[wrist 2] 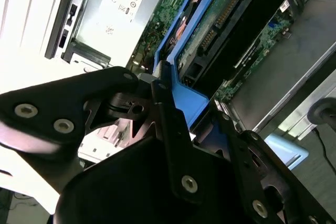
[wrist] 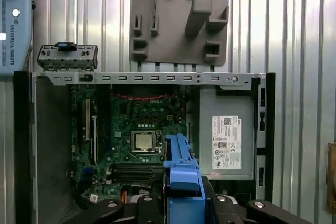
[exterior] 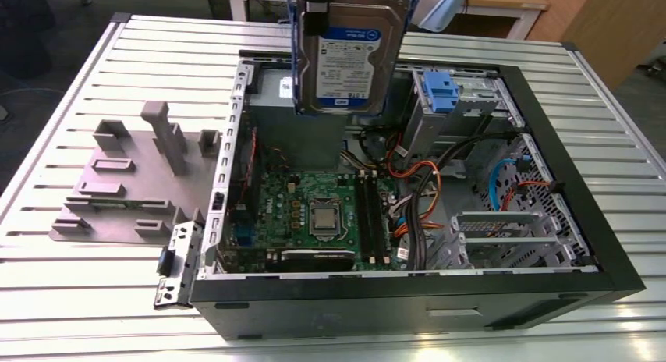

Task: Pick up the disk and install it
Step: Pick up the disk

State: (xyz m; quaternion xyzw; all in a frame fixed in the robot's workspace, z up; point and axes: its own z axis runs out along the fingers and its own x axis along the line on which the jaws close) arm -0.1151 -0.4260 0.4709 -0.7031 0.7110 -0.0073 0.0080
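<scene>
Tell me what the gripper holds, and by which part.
The gripper holds the disk by the blue rails at its upper end, above the open computer case.

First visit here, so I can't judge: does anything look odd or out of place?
Nothing looks damaged. The disk hangs upright above the open computer case, clamped by the gripper, not seated in it. A metal bracket lies on the table beside the case.
</scene>
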